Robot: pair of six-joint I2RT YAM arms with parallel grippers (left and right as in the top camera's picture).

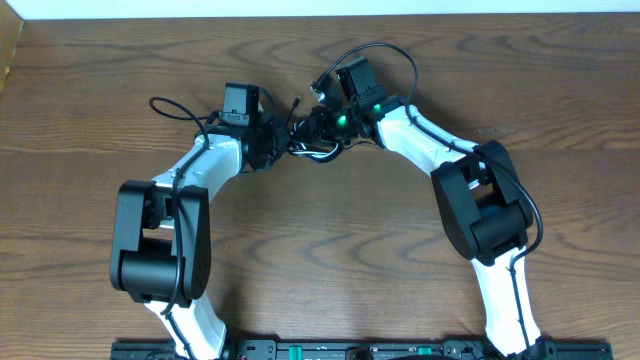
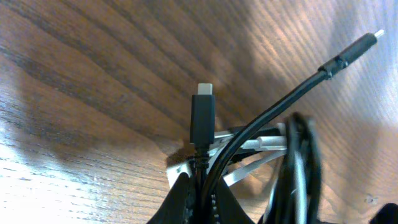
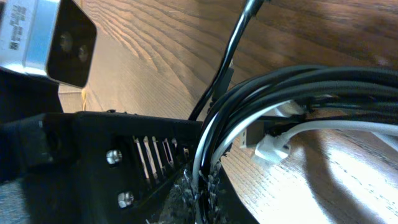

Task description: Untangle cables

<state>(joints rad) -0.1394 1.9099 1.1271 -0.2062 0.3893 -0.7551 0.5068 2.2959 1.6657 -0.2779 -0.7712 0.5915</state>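
The tangled bundle of black cable (image 1: 318, 152) and white cable (image 1: 312, 145) lies between my two grippers at the table's middle back. My left gripper (image 1: 283, 140) is shut on the black cable; in the left wrist view its jaws (image 2: 204, 200) pinch black strands just below a black plug (image 2: 201, 118), with white cable (image 2: 261, 144) behind. A second black plug end (image 2: 354, 48) sticks out to the upper right. My right gripper (image 1: 318, 128) is shut on several black and white strands (image 3: 249, 99) at its jaws (image 3: 205, 186). A white plug (image 3: 272, 148) hangs above the wood.
The wooden table (image 1: 320, 250) runs all around. The arms' own thicker black wires loop at the left (image 1: 175, 108) and above the right wrist (image 1: 385, 55). The left arm's camera housing (image 3: 43, 37) fills the right wrist view's upper left.
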